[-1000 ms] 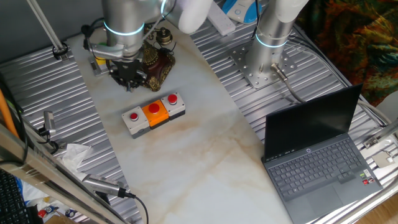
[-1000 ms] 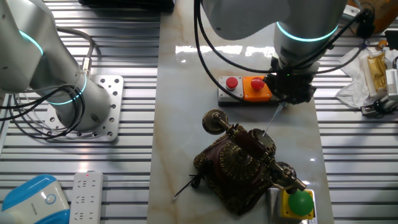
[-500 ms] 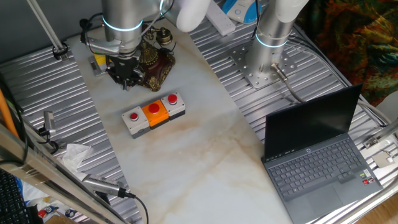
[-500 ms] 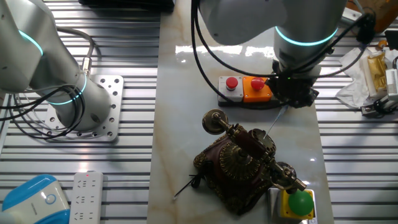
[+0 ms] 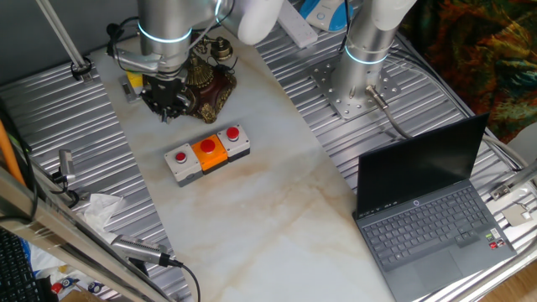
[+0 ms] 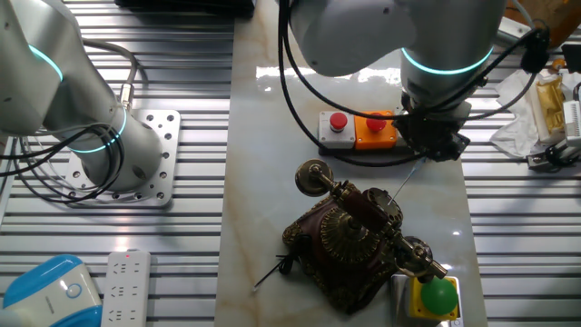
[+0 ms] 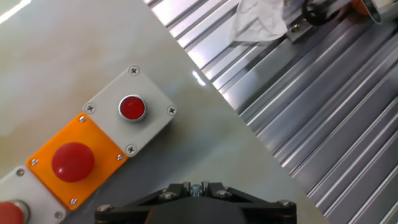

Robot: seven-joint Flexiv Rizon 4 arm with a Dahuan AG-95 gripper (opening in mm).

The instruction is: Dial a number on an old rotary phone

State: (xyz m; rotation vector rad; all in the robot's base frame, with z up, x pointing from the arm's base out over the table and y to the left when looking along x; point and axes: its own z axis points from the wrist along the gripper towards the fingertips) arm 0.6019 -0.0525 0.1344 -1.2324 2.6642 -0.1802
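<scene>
The old rotary phone (image 5: pixel 211 84), dark reddish-brown with brass filigree, stands at the far end of the marble table; its round dial and cradle handset show in the other fixed view (image 6: pixel 354 234). My gripper (image 6: pixel 432 143) hovers beside the phone, near the grey button box. It is shut on a thin stick (image 6: pixel 404 175) that slants down toward the phone's handset end. In one fixed view the gripper (image 5: pixel 166 104) is just left of the phone. The hand view shows the shut gripper (image 7: pixel 196 187) but not the phone.
A grey box with red and orange buttons (image 5: pixel 207 153) lies close by and also shows in the hand view (image 7: pixel 93 140). A green push button on a yellow box (image 6: pixel 439 296) stands next to the phone. A laptop (image 5: pixel 428 210), a second arm's base (image 5: pixel 357 84) and crumpled tissue (image 7: pixel 261 18) are nearby.
My gripper has drifted a little away from the phone toward the ribbed edge of the table, still holding the stick. The phone has not moved.
</scene>
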